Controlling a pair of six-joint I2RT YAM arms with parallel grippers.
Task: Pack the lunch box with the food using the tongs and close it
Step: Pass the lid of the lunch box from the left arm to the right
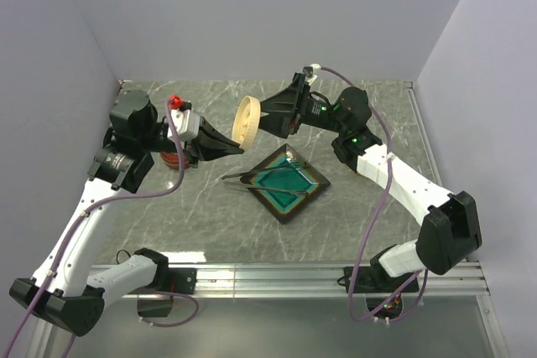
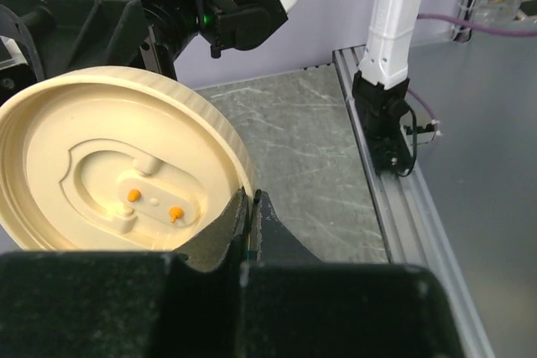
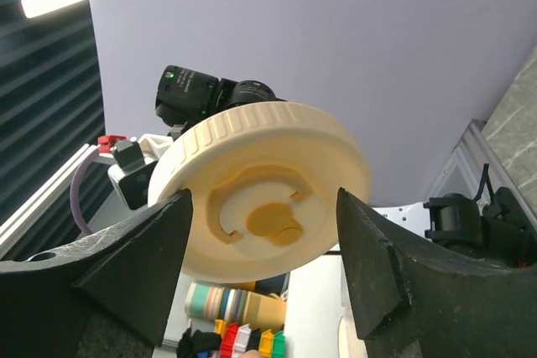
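My right hand (image 1: 264,115) is open at the face of the cream round lid (image 1: 246,121), which my left hand holds on edge in the air, clear of the counter (image 1: 210,215). My left hand (image 1: 242,147) is closed with the lid's ribbed rim pinched between its fingertips at about 6 o'clock. From my left wrist, the lid's recessed face (image 2: 117,165) carries two small orange specks. The tongs (image 1: 264,175) lie on the green square dish (image 1: 307,199) at 5 o'clock of the lid. Their joined end sticks out past the dish's 9 o'clock corner.
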